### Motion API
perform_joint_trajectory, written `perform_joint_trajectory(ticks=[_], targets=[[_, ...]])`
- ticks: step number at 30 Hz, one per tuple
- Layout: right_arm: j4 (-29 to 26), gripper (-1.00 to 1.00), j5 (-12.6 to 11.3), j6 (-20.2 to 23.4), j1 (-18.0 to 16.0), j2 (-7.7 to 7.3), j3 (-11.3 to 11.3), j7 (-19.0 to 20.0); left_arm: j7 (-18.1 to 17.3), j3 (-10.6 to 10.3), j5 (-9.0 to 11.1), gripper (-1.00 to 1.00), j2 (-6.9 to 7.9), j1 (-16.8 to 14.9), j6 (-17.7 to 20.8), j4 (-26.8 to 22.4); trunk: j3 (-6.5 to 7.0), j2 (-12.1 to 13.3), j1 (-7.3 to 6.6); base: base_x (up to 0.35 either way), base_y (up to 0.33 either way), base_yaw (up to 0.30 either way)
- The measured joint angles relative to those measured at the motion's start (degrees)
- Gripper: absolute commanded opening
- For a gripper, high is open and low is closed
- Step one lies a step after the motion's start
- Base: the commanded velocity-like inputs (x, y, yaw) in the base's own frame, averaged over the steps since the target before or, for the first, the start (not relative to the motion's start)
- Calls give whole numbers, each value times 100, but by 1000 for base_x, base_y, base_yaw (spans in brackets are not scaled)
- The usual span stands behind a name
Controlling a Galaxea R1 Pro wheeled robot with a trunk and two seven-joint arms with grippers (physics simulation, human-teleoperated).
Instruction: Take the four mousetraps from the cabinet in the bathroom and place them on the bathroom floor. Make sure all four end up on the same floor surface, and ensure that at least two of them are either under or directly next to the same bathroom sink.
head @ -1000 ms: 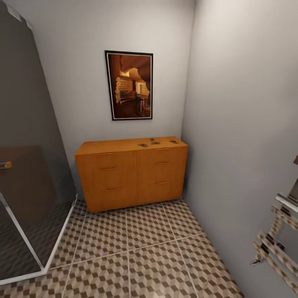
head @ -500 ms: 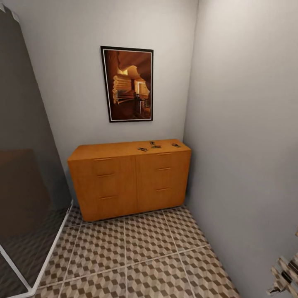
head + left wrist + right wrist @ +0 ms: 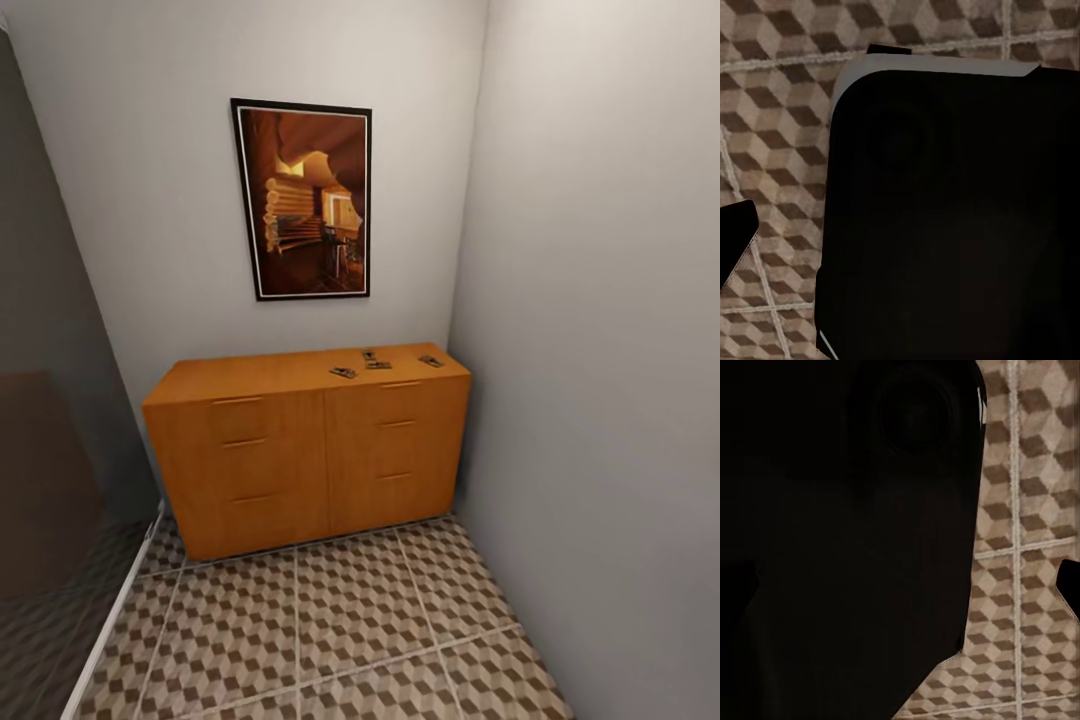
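Your grippers' state can't be told from wrist views; 4 mousetraps (image 3: 378, 363) lie on the cabinet (image 3: 300, 450) top, bathroom floor (image 3: 330, 630) below.

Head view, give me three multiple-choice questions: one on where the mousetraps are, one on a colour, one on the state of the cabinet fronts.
1. Where do the mousetraps lie?
A. on the floor tiles
B. on the cabinet top, toward its right end
C. inside an open drawer

2. What colour is the cabinet?
A. white
B. dark grey
C. orange-brown

3. How do the cabinet's doors and drawers stand?
A. all shut
B. one drawer pulled out
C. both doors swung open

Answers:
1 B: the small dark traps sit on the flat top near the right end.
2 C: its wood renders orange-brown.
3 A: every front lies flush.
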Motion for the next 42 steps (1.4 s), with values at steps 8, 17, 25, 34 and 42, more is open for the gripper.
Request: perform_joint_trajectory(ticks=[8,17,25,34,42], targets=[[0,100,0,-1,0,0,1,0,0,-1,0,100,2,0,-5,0,0,0,0,324,0,0],[0,100,0,-2,0,0,0,0,0,5,-6,100,2,0,-29,0,0,0,0,324,0,0],[0,100,0,-4,0,0,0,0,0,6,-16,100,8,0,-48,0,0,0,2,259,0,0],[0,100,-23,-1,0,-3,-17,0,0,5,-27,100,0,0,-57,-2,0,0,3,33,0,0],[0,100,-27,3,0,-8,-15,0,0,6,-27,100,-1,0,-61,-7,0,0,3,1,0,0]])
